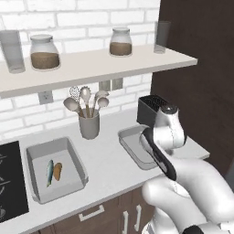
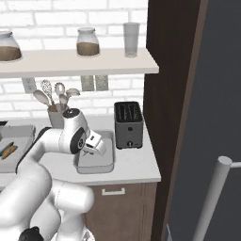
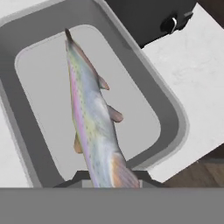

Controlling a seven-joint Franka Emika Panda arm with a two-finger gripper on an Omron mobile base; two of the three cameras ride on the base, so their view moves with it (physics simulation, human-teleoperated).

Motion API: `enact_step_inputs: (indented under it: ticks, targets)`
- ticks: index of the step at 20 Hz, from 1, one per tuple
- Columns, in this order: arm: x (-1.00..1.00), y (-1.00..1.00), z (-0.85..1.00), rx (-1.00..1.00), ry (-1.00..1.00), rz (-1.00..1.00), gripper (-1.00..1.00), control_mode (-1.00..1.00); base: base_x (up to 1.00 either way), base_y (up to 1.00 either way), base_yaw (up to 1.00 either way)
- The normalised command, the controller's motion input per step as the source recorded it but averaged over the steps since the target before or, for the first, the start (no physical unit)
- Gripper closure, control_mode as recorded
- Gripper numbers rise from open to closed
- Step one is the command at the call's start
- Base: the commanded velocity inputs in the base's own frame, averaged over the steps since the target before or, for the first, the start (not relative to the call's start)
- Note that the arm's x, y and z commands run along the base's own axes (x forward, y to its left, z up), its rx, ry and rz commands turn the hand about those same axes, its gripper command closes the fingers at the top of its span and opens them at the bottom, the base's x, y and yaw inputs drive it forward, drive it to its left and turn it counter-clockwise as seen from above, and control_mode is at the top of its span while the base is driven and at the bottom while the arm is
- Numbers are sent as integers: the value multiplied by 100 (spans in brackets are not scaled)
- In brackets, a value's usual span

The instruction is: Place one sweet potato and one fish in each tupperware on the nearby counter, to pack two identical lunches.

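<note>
The fingers pinch a fish by its head end, hanging it over the empty right tray beside the toaster near the desk's right edge; I judge lowering and releasing comes next.

Silvery-grey fish with pink stripe and dark speckles; pale grey plastic tupperware tray; off-white smooth worktop; black toaster; orange sweet potato.

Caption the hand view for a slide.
Claw shut on a fish, dangling it over the empty tupperware beside the toaster.
</note>
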Motion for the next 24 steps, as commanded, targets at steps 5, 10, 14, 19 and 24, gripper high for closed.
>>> enact_step_inputs:
  ticks: [5, 10, 14, 19, 24]
  targets:
    - [40, -2, -42, 0, 6, 0, 100, -100, 0, 0, 0]
    - [32, 0, -25, 0, 4, 0, 100, -100, 0, 0, 0]
    - [31, 0, -27, 0, 2, 0, 100, -100, 0, 0, 0]
    - [29, -2, -31, 0, 2, 0, -100, -100, 0, 0, 0]
    - [3, -2, -12, 0, 0, 0, -100, -100, 0, 0, 0]
